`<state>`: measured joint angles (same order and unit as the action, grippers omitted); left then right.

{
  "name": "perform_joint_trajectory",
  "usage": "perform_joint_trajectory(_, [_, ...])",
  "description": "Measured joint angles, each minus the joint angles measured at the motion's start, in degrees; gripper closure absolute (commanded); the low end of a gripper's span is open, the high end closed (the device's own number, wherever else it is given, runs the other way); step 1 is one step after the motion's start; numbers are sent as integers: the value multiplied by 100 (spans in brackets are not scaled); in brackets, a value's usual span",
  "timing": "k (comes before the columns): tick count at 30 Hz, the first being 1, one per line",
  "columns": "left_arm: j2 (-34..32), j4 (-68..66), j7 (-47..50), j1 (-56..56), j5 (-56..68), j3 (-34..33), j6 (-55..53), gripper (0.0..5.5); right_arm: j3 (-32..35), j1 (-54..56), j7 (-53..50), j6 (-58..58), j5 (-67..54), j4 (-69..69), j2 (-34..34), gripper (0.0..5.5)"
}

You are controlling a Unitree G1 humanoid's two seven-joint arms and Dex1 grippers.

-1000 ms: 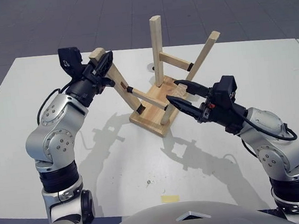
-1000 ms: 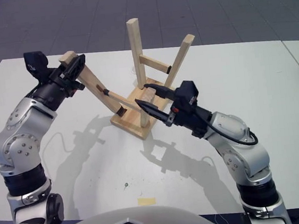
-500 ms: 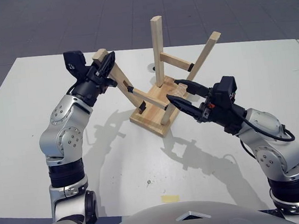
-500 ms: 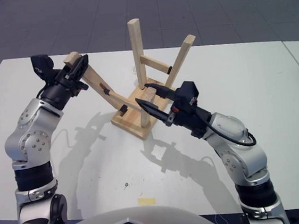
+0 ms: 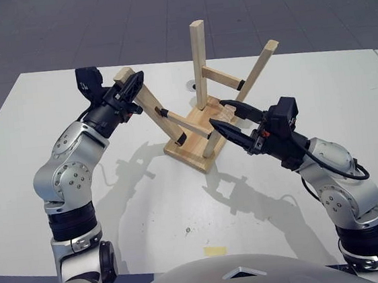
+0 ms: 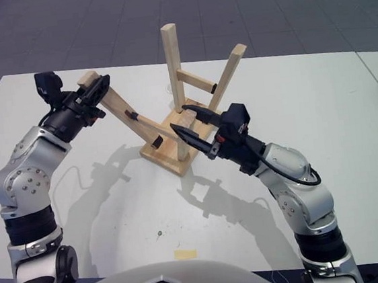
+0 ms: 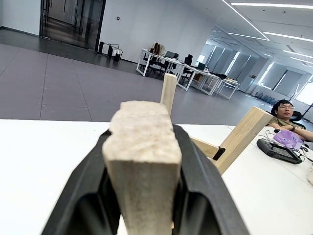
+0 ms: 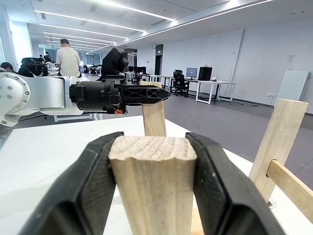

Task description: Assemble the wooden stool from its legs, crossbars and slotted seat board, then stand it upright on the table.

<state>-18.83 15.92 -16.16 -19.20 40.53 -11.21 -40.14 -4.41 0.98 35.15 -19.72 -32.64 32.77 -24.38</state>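
Left arm's elbow swung in, then back out. The left claw point(image 5: 134, 86) stays clamped on the top of the leaning leg point(image 5: 148, 104), which barely shifted, and its crossbar point(image 5: 188, 124) runs across to the leg the right claw holds. Right claw point(image 5: 230, 119), at 3 o'clock of the board, hasn't moved and grips another leg end point(image 8: 152, 186). My read: the 10 o'clock leg is still being seated, and the stool point(image 6: 171, 69) is upside down, so the flip comes later.

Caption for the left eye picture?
Left end effector and right end effector grip the upturned stool on the table.
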Motion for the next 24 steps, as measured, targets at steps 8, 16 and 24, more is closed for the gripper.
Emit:
perform_joint_trajectory(8, [-149, -31, -133, -36, -210, 170, 197, 447, -41, 0, -32, 42, 19, -12, 8, 339])
perform_joint_trajectory(16, [-424, 71, -313, -19, -216, 273, 128, 447, -120, -5, -50, 128, 123, -22, 50, 339])
perform_joint_trajectory(24, [-442, 193, -302, 8, -345, 488, 128, 447, -130, -43, -108, 165, 184, -11, 99, 339])
